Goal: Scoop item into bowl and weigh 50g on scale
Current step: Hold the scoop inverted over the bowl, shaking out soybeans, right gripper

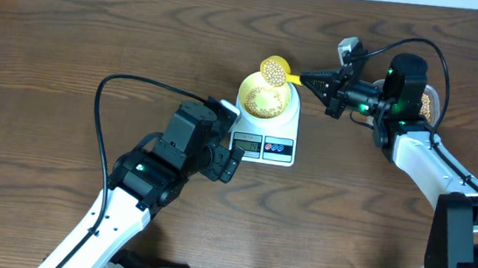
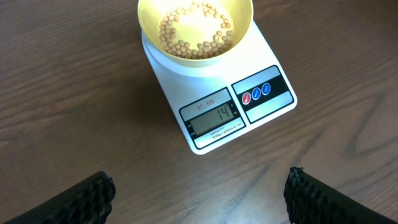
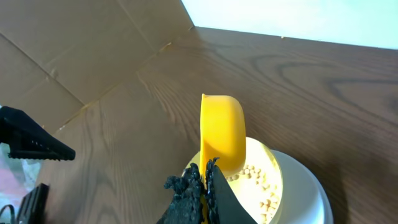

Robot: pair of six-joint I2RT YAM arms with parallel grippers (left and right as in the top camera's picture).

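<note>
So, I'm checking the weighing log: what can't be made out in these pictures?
- Overhead: the scale's display is too small to read.
- Overhead: the right arm covers most of the tub.
- Right wrist: the scoop shows only its back, hiding its load; the bottom edge cuts off the bowl.

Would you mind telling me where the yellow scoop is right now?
In the overhead view, the scoop is held by the right claw near the table's middle, at the far rim of the bowl that sits on the scale.
</note>
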